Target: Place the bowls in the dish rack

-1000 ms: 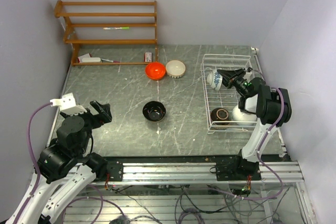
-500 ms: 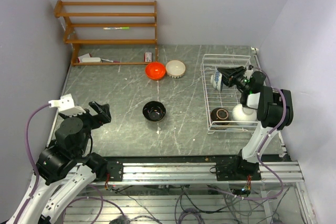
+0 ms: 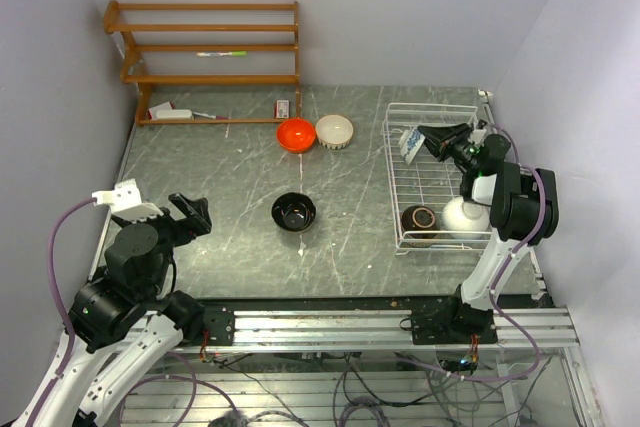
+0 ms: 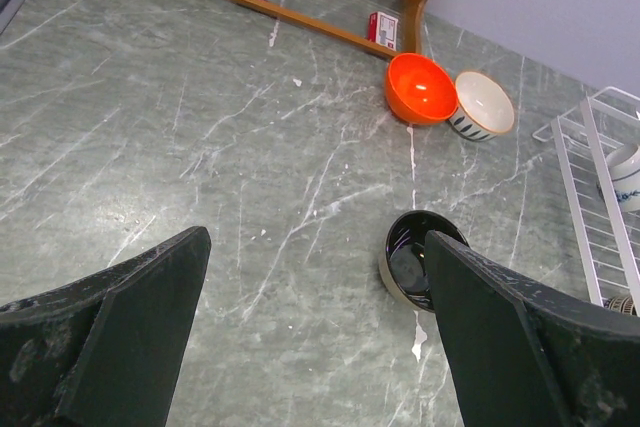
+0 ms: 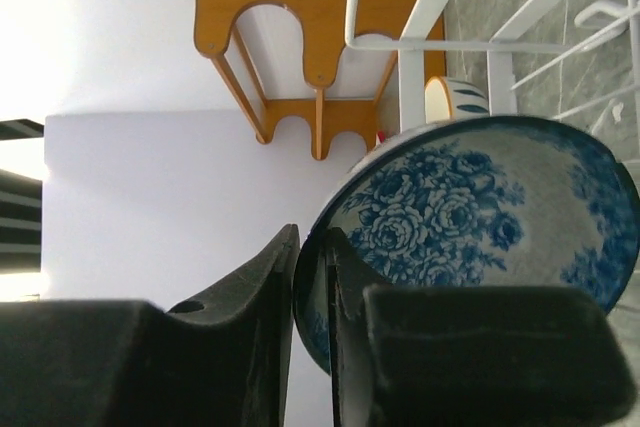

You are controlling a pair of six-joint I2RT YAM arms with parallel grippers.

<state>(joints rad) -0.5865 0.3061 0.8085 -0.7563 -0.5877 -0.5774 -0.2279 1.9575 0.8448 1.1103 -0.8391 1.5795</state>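
My right gripper (image 3: 427,137) (image 5: 312,247) is shut on the rim of the blue-and-white bowl (image 3: 409,143) (image 5: 470,207). It holds the bowl tipped on edge over the far part of the white wire dish rack (image 3: 398,182) (image 5: 430,7). A brown bowl (image 3: 419,218) and a white bowl (image 3: 462,217) sit in the rack's near end. On the table are the orange bowl (image 3: 296,134) (image 4: 420,87), the cream bowl (image 3: 335,131) (image 4: 485,105) and the black bowl (image 3: 294,212) (image 4: 405,257). My left gripper (image 3: 190,212) (image 4: 315,237) hangs open and empty, left of the black bowl.
A brown wooden shelf unit (image 3: 205,47) (image 5: 310,37) stands at the far left against the wall, with small items on its bottom board. Walls close in on the left, far and right sides; the rack sits close to the right wall.
My right gripper has carried the blue-and-white bowl a little toward the rack's far end, and the bowl now stands more on edge. The left arm has barely moved.
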